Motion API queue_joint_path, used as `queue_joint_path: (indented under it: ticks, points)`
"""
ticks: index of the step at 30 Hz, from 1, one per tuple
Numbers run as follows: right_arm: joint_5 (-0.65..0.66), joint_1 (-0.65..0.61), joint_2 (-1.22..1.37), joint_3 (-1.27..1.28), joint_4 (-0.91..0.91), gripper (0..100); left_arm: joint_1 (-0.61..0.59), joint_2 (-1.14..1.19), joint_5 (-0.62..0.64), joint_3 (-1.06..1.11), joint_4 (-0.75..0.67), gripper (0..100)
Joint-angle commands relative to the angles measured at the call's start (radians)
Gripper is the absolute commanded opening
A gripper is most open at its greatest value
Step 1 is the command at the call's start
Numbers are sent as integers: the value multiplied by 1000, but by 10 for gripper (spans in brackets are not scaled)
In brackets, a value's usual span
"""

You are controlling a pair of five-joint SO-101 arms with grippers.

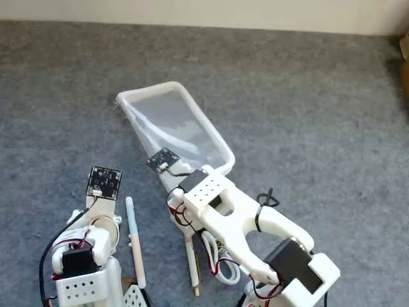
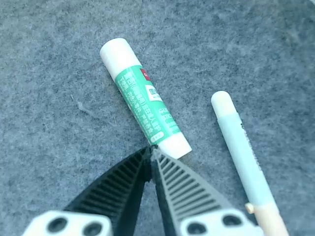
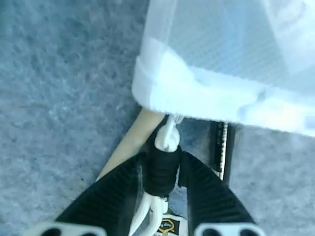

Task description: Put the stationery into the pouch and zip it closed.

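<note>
**A:** Status on the pouch (image 1: 172,125)?

**B:** Flat on the grey carpet (image 1: 319,96). Translucent white, long axis slanting away from the arms. Can't tell whether zipped or open.

**A:** And the right gripper (image 3: 162,156)?

**B:** Sitting at the pouch's near corner. Part open around the black wrap on a white cable, a jaw on either side. Short white cable end sticking out of the wrap toward the pouch.

**A:** Then the left gripper (image 2: 150,151)?

**B:** Well apart from the pouch, out past its near end. Jaws fully shut, gripping nothing. Tips just beside one end of the glue stick (image 2: 142,98); can't tell if touching.

**A:** Stationery location?

**B:** All outside the pouch.
- Glue stick: green label, white ends, flat on the carpet, farther from the pouch than the pale blue pen (image 2: 241,157).
- Pen: near the glue stick, not touching it, on the side toward the pouch.
- Beige stick (image 3: 130,140), maybe a pencil: under the right gripper, running up to the pouch's near edge.
- Slim black item (image 3: 224,142): next to the beige stick, also reaching that edge. Can't tell what kind.
</note>
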Motion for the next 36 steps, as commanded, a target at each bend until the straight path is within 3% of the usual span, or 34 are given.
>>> queue_joint_path:
  ticks: [1,18,23,26,36]
  points:
    - [-8,2,-8,-2,-1,101,-8,-8,8,24,6,10]
    - [-2,36,-10,62,2,98,-8,-8,8,24,6,10]
    - [0,39,-19,64,-25,0,-8,-8,8,24,6,10]
    - [0,47,-31,65,-31,5,-8,-8,8,24,6,10]
    - [2,47,-437,289,-139,4,-8,-8,8,24,6,10]
